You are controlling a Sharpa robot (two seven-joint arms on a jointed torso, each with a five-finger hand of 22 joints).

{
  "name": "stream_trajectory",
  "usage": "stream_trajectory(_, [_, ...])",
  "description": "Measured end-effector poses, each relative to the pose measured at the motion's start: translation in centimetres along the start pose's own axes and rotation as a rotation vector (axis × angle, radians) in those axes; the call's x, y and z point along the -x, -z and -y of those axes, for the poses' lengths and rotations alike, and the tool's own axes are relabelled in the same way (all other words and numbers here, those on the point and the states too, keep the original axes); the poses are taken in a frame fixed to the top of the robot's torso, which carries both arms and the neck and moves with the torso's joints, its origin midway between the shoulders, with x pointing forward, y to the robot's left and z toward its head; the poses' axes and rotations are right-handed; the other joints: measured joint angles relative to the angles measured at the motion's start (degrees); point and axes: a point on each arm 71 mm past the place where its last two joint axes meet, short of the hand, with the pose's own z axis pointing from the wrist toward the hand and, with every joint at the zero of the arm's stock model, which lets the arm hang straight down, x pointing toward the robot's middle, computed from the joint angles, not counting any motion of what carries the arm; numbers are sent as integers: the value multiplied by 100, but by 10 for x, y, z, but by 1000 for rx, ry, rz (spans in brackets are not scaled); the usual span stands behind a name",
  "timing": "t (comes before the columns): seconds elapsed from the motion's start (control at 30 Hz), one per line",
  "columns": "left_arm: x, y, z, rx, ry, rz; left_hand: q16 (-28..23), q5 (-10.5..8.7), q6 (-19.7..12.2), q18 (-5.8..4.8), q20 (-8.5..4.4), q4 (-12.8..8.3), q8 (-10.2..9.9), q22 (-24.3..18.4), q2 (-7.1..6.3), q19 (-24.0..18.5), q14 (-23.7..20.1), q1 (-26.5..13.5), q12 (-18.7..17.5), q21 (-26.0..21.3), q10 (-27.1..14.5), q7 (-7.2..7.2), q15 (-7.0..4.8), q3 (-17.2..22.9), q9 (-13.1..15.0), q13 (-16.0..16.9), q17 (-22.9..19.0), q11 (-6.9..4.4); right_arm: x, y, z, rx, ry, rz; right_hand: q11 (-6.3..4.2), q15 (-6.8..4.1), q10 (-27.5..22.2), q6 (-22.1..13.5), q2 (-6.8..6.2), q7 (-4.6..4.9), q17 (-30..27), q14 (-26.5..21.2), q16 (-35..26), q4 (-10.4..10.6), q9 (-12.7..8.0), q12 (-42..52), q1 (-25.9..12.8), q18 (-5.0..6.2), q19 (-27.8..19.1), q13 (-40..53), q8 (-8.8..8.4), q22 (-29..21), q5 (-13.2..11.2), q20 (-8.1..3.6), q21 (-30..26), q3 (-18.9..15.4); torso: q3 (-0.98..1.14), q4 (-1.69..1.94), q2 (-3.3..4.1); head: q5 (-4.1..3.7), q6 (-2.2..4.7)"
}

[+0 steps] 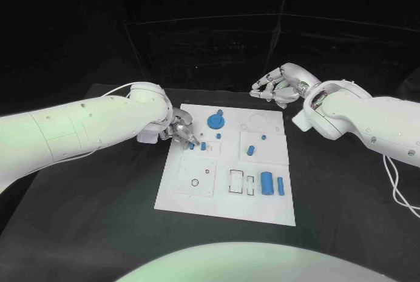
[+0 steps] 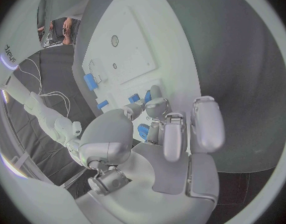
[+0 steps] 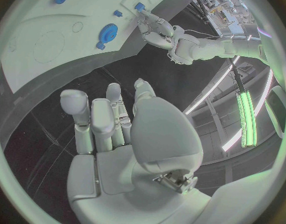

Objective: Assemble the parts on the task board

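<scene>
While the left hand [image 1: 181,131] is lowered over the left edge of the white board [image 1: 229,200], its fingertips [image 2: 156,93] are bunched right at a small blue peg [image 1: 192,146] in the upper left panel. Contact looks likely, but whether the peg is actually gripped can't be told from these shots. A second small blue peg [image 1: 204,146] is seated just beside it, same panel.

Outward from there, a round blue gear [image 1: 214,121] is found near the board's far edge, with a tiny blue piece [image 1: 219,136] just below it. A small blue stud [image 1: 261,137] and a longer blue pin [image 1: 250,151] are placed in the right-hand panel. Closer to the robot, two blue cylinders [image 1: 267,184] are lined up side by side next to a rectangular outline.

Over on the other side, the right hand [image 1: 277,83] is held above the black table [image 1: 87,203] past the board's far right corner, well apart from every part, fingers loosely curled and nothing held.
</scene>
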Motion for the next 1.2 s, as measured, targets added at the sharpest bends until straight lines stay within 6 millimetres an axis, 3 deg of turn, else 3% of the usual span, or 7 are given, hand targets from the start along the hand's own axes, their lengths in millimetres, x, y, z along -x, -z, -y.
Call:
stream_trajectory(0.47, [0,1,-2,3,2,-1,0,0,0,0,0,0,0,0,-22,0,-1,-22,0,0,0,0,1,0,5,-7,0,0,0,0,0,-1,0,0,0,0,0,0,0,0,0,0,0,0,0,0,0,0,0,0,0,0,0,0,0,0,-3,7,0,3,-4])
stream_trajectory(0.77, [0,8,-14,0,59,62,0,0,-27,0,0,120,-8,0,-298,0,-2,-288,-143,-195,-77,24,1,-292,26,-223,0,-5,0,0,0,-1,0,0,0,0,0,0,0,0,0,0,0,0,0,0,0,0,0,0,0,0,0,0,0,0,-4,2,1,-7,5])
stream_trajectory(0.83, [2,11,-18,-9,110,104,-59,0,-266,7,14,83,-168,-186,-385,-22,-2,-200,-625,-689,-471,107,1,-343,-25,-854,0,73,0,0,0,-1,0,0,0,0,0,0,0,0,0,0,0,0,0,0,0,0,0,0,0,0,0,0,0,0,-3,2,1,-14,6])
stream_trajectory(0.9, [4,14,-21,-21,166,145,-375,0,-514,192,54,14,-370,-721,-467,-276,-10,-87,-1162,-1518,-939,234,103,-301,-127,-1466,0,194,0,0,0,-1,0,0,0,0,0,0,0,0,0,0,0,0,0,0,0,0,0,0,0,0,0,0,0,0,-1,2,1,-20,13])
stream_trajectory(1.0, [9,18,-25,-45,265,210,-1052,0,-828,362,170,-154,-620,-1685,-551,-781,-23,183,-1528,-2989,-1372,433,273,-166,-270,-1722,-61,374,0,0,0,-1,0,1,0,0,0,0,0,0,0,0,0,0,0,0,0,0,0,0,0,0,0,0,0,0,-1,4,1,-27,23])
stream_trajectory(1.1, [12,20,-24,-71,345,259,-1911,0,-990,457,309,-287,-733,-2367,-641,-1162,-427,411,-1791,-3987,-1750,595,417,-26,-371,-1881,-942,519,0,-1,0,-1,0,1,0,0,0,0,0,0,0,0,0,0,0,0,0,0,0,1,0,0,0,0,0,0,-3,8,1,-29,35])
stream_trajectory(1.2, [14,21,-21,-97,390,290,-2719,0,-1173,456,424,-357,-837,-2644,-750,-1326,-882,588,-2036,-4352,-2116,696,526,73,-469,-2025,-1786,635,0,-1,0,-1,0,0,0,0,0,0,0,0,0,0,0,-1,0,0,0,0,0,0,0,1,0,0,0,0,-3,8,0,-29,59])
